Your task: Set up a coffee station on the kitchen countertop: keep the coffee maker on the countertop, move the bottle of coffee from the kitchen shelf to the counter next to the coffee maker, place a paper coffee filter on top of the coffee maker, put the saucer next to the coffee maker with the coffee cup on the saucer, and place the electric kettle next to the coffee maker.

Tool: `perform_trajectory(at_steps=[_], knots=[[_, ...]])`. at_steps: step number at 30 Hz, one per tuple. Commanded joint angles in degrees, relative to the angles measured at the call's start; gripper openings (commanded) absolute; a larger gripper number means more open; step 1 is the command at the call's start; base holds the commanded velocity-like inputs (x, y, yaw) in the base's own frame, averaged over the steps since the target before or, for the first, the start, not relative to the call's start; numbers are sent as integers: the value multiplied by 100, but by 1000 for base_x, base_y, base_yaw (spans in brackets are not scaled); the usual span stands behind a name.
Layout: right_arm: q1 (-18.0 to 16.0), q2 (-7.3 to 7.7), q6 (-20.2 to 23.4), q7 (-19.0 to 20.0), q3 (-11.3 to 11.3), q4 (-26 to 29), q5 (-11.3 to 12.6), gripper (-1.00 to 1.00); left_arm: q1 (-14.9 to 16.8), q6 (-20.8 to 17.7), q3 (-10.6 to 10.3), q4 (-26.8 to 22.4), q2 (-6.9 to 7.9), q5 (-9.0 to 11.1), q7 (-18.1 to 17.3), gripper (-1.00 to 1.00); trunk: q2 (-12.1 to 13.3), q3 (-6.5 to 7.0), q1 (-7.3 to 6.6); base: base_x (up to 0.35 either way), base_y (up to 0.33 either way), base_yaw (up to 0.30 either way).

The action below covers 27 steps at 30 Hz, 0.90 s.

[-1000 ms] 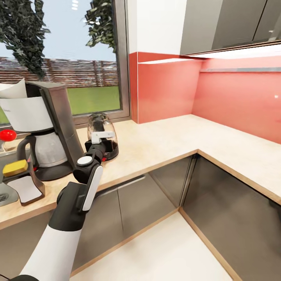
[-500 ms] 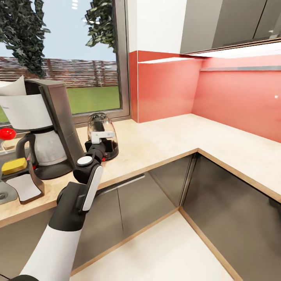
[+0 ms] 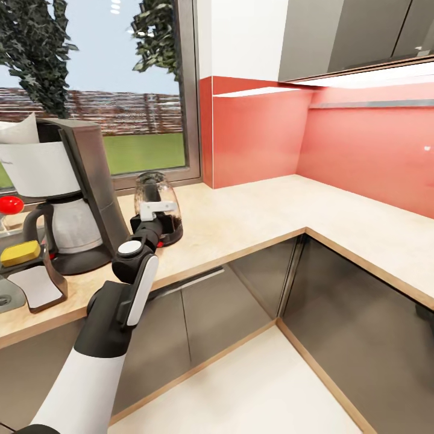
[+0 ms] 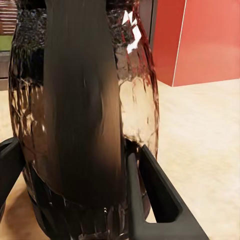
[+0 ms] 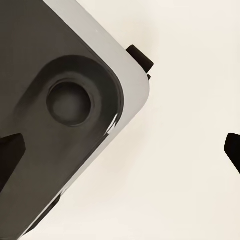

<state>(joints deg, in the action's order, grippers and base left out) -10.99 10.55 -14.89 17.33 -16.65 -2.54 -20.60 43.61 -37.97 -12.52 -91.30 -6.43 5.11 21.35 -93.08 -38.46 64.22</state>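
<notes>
The electric kettle (image 3: pixel 155 204), clear glass with a black base, stands on the light countertop (image 3: pixel 253 217) just right of the coffee maker (image 3: pixel 84 181). My left gripper (image 3: pixel 158 218) is at the kettle's near side, shut on it. Up close, one finger (image 4: pixel 160 200) presses against the black handle (image 4: pixel 82 100) and the other finger (image 4: pixel 7 165) sits by the glass body of the kettle (image 4: pixel 137 100). A white paper coffee filter (image 3: pixel 18 129) pokes up from the coffee maker's top. My right gripper (image 5: pixel 120 150) hangs open, holding nothing.
A yellow sponge (image 3: pixel 21 253) in a dark holder (image 3: pixel 36 289) and a red knob (image 3: pixel 11 205) sit left of the coffee maker, by the sink (image 3: pixel 5 299). The window is behind. The worktop turns a corner to the right under a red backsplash (image 3: pixel 361 150), over grey cabinets.
The whole picture has slid up a little, so the camera moved. The left arm, kettle and coffee maker keep their places relative to each other.
</notes>
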Motion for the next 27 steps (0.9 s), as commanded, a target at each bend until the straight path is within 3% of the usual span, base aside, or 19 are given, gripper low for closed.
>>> perform_trajectory(at_steps=[1, 10, 11, 27], knots=[[-8, 0, -41, 2, -32, -19, 10, 100, 5, -35, 1, 68, 2, 52, 54, -100, -2, -6, 0, 0, 0, 0], [-8, 0, -41, -8, -32, -19, 4, 100, 2, -44, 21, 68, 10, 52, 54, -100, -2, -6, 0, 0, 0, 0], [-8, 0, -41, -8, -32, -19, 4, 100, 3, -44, 23, 68, 10, 52, 54, 100, -2, -6, 0, 0, 0, 0], [-8, 0, -41, -10, -32, -19, 4, 100, 3, -44, 30, 68, 10, 52, 54, 100, -2, -6, 0, 0, 0, 0]])
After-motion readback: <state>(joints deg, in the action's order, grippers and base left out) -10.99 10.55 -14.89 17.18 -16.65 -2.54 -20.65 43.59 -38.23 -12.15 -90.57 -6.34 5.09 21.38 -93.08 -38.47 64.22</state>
